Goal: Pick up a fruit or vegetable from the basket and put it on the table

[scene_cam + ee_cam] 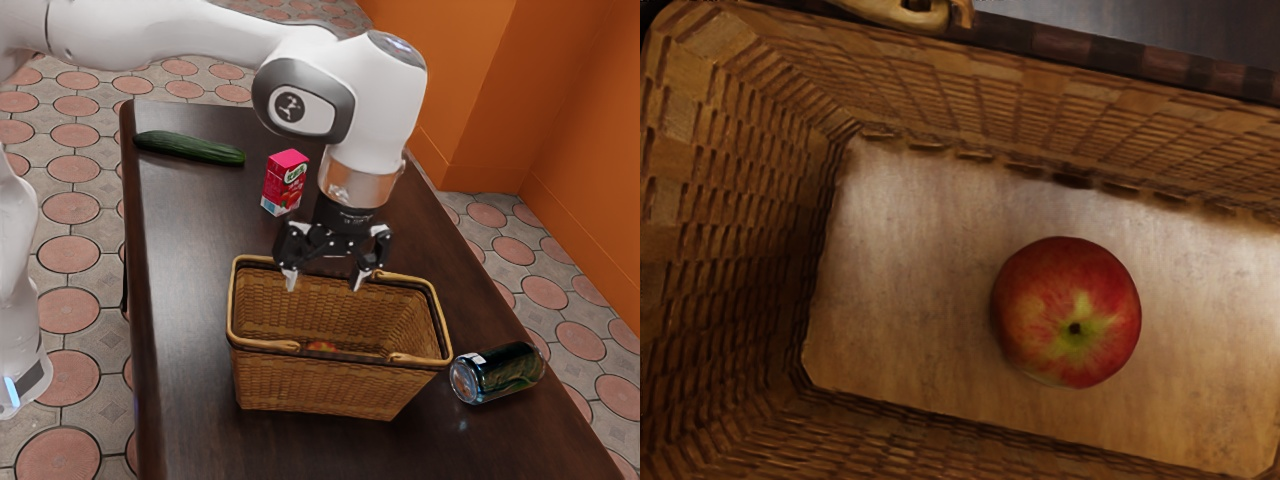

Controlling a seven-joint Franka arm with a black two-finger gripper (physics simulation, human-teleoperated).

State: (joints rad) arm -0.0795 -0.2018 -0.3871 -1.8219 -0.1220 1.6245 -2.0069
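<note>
Lettering on the red carton (284, 184) is too small to read. Count: one carton, one cucumber (189, 148), one cylindrical container (500, 373), one basket (310, 385), all on the worktop (185, 300). One apple (1065, 312) rests on the basket's floor, near-round, stem hollow upward; long axis indeterminable. Jaws: spread wide, empty, above the basket.

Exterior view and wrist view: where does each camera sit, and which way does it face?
Exterior view: at the arm's side, above the table, looking down across it; the arm comes in from the exterior view's upper left, its open pincer over the basket.
Wrist view: on the arm's hand, looking down into the basket at the apple.
Shared: the basket and the apple, just glimpsed inside it in the exterior view.
</note>
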